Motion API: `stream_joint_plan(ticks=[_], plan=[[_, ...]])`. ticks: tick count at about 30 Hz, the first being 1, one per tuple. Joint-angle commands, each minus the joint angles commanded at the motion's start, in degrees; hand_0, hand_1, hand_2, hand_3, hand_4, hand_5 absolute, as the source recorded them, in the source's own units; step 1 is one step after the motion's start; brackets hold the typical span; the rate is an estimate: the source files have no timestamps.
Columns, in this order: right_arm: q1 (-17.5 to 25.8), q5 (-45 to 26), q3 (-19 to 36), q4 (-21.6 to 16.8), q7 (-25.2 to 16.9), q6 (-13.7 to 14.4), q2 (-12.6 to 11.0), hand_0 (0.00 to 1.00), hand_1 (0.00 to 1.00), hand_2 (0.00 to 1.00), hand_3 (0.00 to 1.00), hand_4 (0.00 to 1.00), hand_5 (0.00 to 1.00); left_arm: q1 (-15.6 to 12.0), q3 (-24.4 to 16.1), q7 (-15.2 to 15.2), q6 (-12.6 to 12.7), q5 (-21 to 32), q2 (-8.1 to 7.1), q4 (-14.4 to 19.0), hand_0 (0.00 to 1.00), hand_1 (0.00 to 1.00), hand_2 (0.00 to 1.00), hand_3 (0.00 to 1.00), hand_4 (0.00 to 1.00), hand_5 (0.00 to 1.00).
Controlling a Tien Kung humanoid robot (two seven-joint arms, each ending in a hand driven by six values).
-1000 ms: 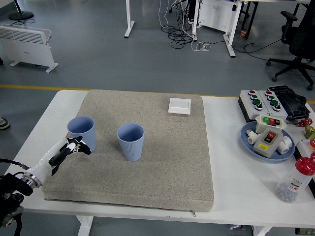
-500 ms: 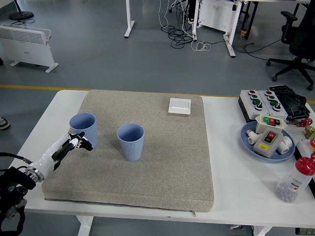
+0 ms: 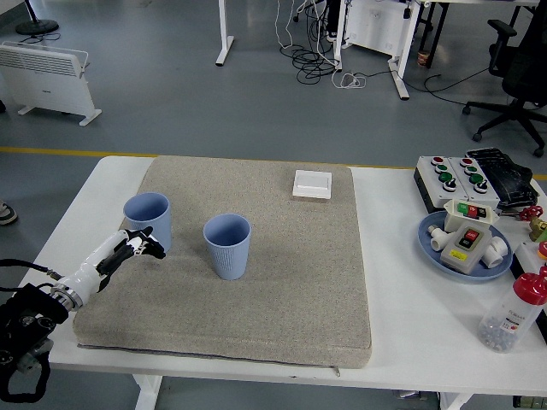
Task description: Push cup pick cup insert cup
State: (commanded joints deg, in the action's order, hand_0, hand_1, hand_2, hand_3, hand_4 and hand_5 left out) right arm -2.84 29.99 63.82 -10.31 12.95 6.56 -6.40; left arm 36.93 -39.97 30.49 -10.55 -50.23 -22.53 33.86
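— Fingers of our left hand lie extended and close together, holding nothing, tips against the near side of the left blue cup. Why?
— We judge it a push toward the second blue cup, upright nearby on the beige mat. Nothing stands between; the white switch plate sits well apart.

The floor is grey with a yellow line. A white heater stands at upper left, white desk legs at top centre, a black office chair at upper right.
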Motion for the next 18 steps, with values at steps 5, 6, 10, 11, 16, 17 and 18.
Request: stream_joint_plan(ticks=[5,6,10,11,16,17,18], plan=[[-0.1,-0.2,-0.3,0.0,0.0,0.0,0.0,0.724,0.650,0.652,0.579,0.124,0.471,1.0,0.5,0.0,-0.1,0.5,0.39,-1.1,0.741,0.556,0.501,0.450,0.525,0.998],[-0.1,-0.2,-0.3,0.0,0.0,0.0,0.0,0.724,0.650,0.652,0.579,0.124,0.471,1.2,0.5,0.0,-0.1,0.5,0.46,-1.3,0.741,0.556,0.501,0.450,0.525,0.998],[-0.1,-0.2,-0.3,0.0,0.0,0.0,0.0,0.724,0.650,0.652,0.579,0.124,0.472,1.0,-0.6,-0.2,-0.1,0.3,0.41,-1.5,0.747,0.562,0.504,0.453,0.523,0.998],[-0.1,-0.3,-0.3,0.0,0.0,0.0,0.0,0.724,0.650,0.652,0.579,0.124,0.472,0.8,-0.8,-0.2,0.0,0.2,0.32,-1.4,0.747,0.562,0.504,0.453,0.523,0.998],[0.1,-0.2,0.0,0.0,-0.1,0.0,0.0,0.724,0.650,0.652,0.579,0.125,0.472,-2.5,-5.7,-2.3,1.5,-4.4,-1.99,3.1,0.702,0.554,0.500,0.453,0.522,0.998],[0.1,-0.2,0.0,0.0,-0.1,0.0,0.0,0.724,0.650,0.652,0.579,0.125,0.472,-3.5,-7.3,-2.9,1.9,-6.0,-2.61,4.8,0.702,0.554,0.500,0.453,0.522,0.998],[0.2,-0.3,0.1,0.0,-0.1,0.0,0.0,0.724,0.650,0.652,0.579,0.125,0.472,-4.8,-9.0,-3.7,2.3,-7.7,-3.29,6.5,0.702,0.554,0.500,0.453,0.522,0.998]])
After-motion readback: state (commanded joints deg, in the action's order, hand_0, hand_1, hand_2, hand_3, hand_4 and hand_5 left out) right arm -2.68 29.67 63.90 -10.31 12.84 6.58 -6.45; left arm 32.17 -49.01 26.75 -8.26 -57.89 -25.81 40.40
